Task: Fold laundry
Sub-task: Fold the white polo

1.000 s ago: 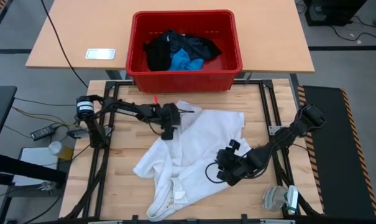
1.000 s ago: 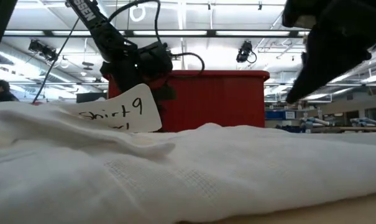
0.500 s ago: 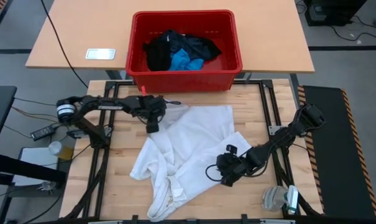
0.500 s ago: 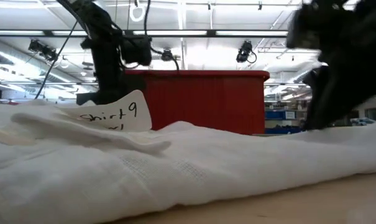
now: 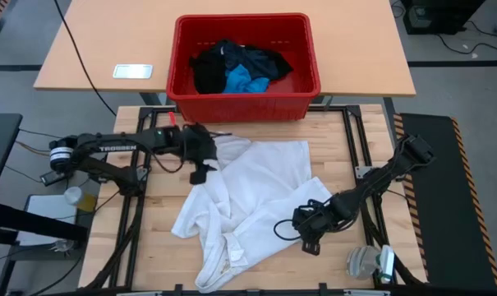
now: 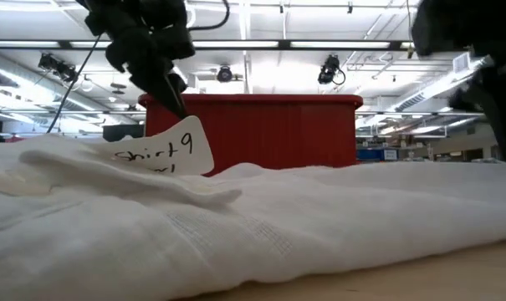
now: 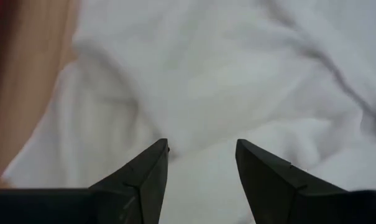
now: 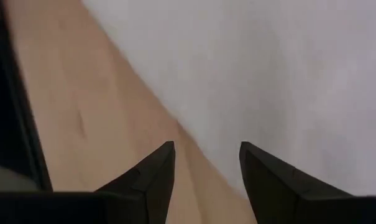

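Wooden slat table (image 5: 149,234) up front, tan desk (image 5: 108,49) behind it. We go near to far.

Nearest us, the white shirt (image 5: 248,197) lies crumpled across the middle of the table, one end trailing toward the near edge. A paper tag (image 6: 165,150) reading "Shirt 9" stands up from it in the low view.

Right gripper (image 5: 307,232) sits at the shirt's right edge, low over the table. In its wrist view we see its fingers (image 8: 156,171) spread with nothing between them, shirt hem (image 8: 268,74) and bare wood just ahead: released, not grasping.

Left gripper (image 5: 200,168) hovers at the shirt's far-left corner. Its fingers (image 7: 147,171) stand parted over white cloth (image 7: 206,81), nothing pinched that we can see.

Farther back, the red crate (image 5: 246,103) sits on the desk, touching the table's far edge. Inside: black garments (image 5: 219,70) and the bright blue piece (image 5: 246,80), bunched together.

A white flat item (image 5: 132,71) lies on the desk left of the crate.
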